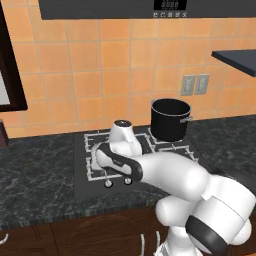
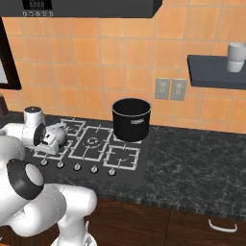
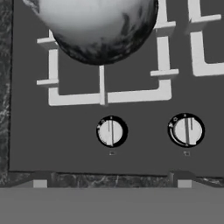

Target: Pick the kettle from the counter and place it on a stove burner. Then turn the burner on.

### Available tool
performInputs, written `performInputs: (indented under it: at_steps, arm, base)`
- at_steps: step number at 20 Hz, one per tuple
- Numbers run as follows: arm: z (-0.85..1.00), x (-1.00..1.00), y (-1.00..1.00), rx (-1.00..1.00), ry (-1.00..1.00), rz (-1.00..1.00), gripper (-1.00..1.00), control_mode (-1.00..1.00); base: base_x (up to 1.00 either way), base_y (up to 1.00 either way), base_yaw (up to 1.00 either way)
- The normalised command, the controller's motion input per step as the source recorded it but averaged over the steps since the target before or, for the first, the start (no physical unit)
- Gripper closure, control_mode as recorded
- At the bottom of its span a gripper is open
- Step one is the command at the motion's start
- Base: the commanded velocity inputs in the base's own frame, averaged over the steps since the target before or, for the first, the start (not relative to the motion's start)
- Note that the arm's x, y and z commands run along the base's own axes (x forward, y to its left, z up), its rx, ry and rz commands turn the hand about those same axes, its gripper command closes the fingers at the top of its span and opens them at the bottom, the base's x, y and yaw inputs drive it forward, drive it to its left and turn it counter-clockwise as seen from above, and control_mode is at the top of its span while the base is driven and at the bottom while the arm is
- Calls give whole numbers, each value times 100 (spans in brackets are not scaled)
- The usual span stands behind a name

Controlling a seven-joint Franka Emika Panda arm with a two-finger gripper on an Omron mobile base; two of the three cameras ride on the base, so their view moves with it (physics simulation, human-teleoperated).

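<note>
The silvery-grey kettle [image 3: 100,26] [image 2: 56,134] sits on the front-left stove burner, whose light-grey grate [image 3: 131,95] shows under and around it. My gripper [image 3: 111,183] is open with nothing between its tips, pulled back from the kettle and hanging over the cooktop's front edge. The fingertips [image 3: 40,183] stand far apart at the bottom of the hand view. Two round knobs [image 3: 111,131] [image 3: 187,130] lie between the gripper and the grate. In the left base view my arm hides part of the kettle. The dark marbled counter [image 2: 192,158] surrounds the black cooktop [image 2: 129,168].
A tall black pot [image 1: 170,119] [image 2: 131,119] stands on the back-right burner. A row of several knobs [image 2: 77,167] runs along the cooktop's front. A dark shelf [image 2: 211,72] with a pale cup [image 2: 236,56] hangs on the tiled wall at the right.
</note>
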Motion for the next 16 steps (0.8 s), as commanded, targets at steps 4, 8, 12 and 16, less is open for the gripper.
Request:
performInputs:
  at_steps: [4,8,12,16]
  arm:
    - [-42,0,3,-11,0,0,-100,-100]
    - [-28,22,7,-10,0,-4,-100,-100]
    - [-14,27,11,-1,-4,0,-100,-100]
    - [-15,13,11,0,-2,0,-100,-100]
  base:
    - [0,0,0]
    - [0,0,0]
    - [0,0,0]
    - [0,0,0]
